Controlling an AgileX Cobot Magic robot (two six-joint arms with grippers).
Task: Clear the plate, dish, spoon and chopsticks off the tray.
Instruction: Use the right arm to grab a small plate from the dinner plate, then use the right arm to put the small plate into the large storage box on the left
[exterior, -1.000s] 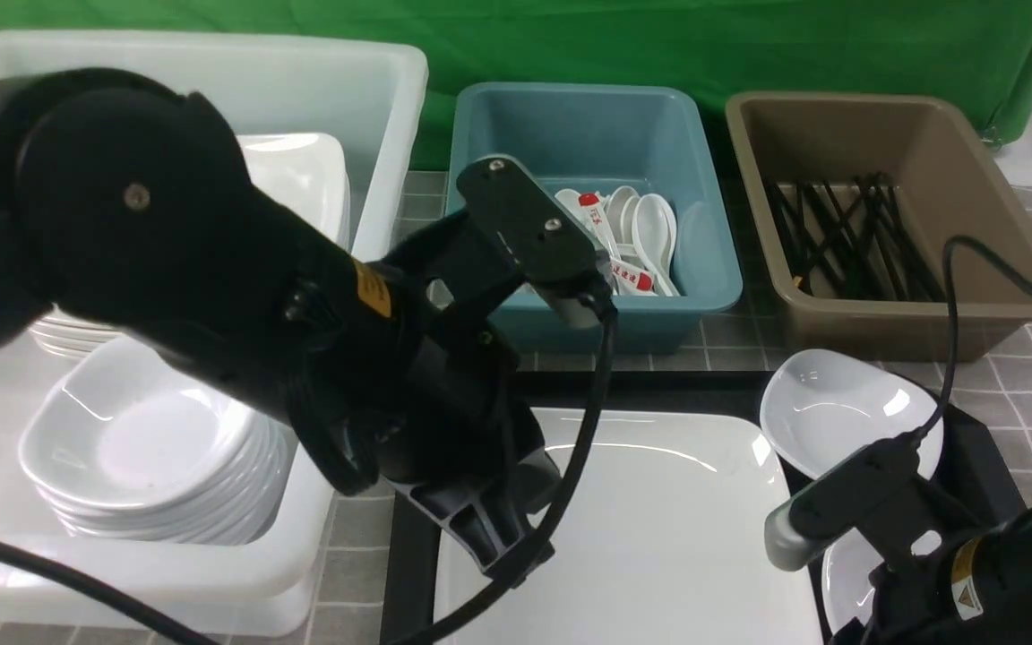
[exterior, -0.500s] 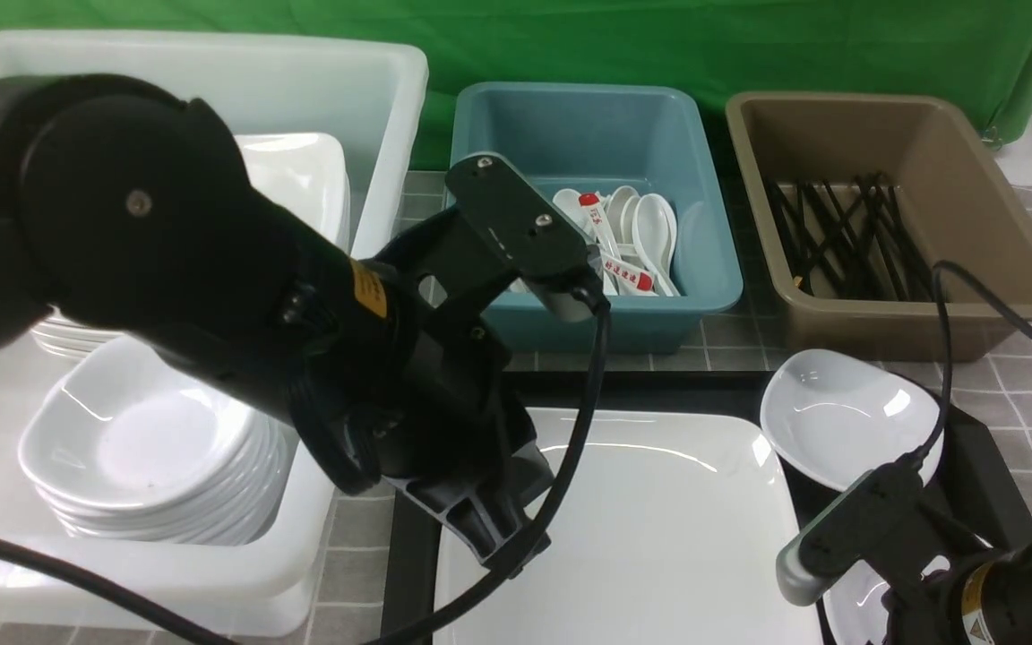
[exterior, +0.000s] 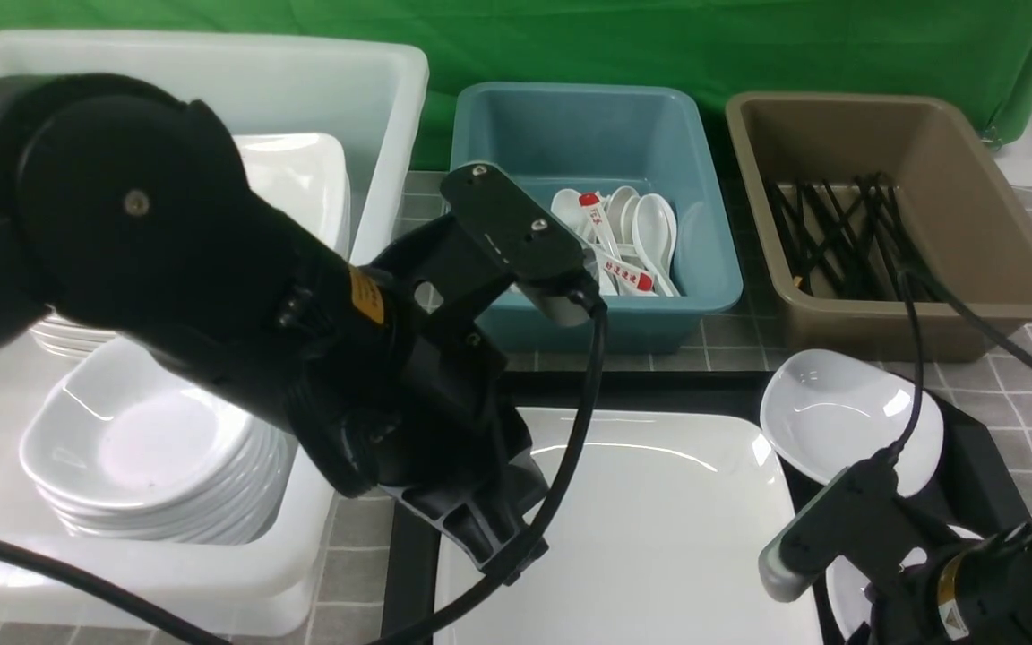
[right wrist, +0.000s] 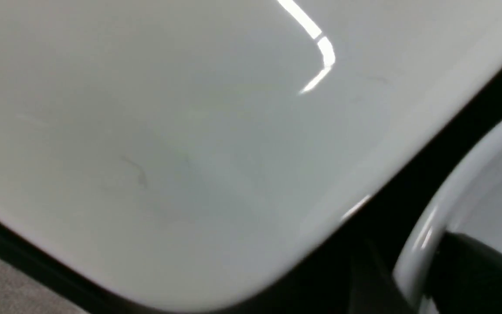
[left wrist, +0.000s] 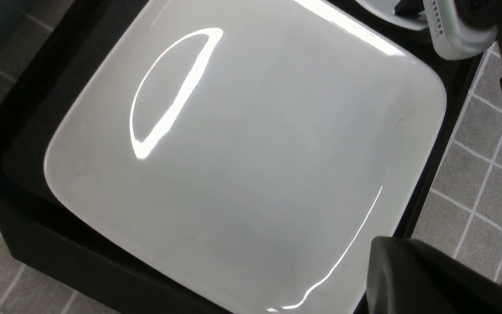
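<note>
Right by the tray's (exterior: 410, 560) right edge, the near dish (right wrist: 495, 205) sits between the right gripper's (right wrist: 408, 274) fingers!
They straddle its rim, clamped or not I can't tell, arm low; beside it lies the plate (exterior: 650, 537), left arm slanting down above, left gripper's (exterior: 516, 564) opening unclear.

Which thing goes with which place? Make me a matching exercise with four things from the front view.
1. Large square plate
2. Black chopsticks
3. White spoons
4. Stacked deep white dishes

A. In the teal bin
B. On the black tray
C. In the white bin
D. In the brown bin

Pairs: 1-B, 2-D, 3-A, 4-C
</note>
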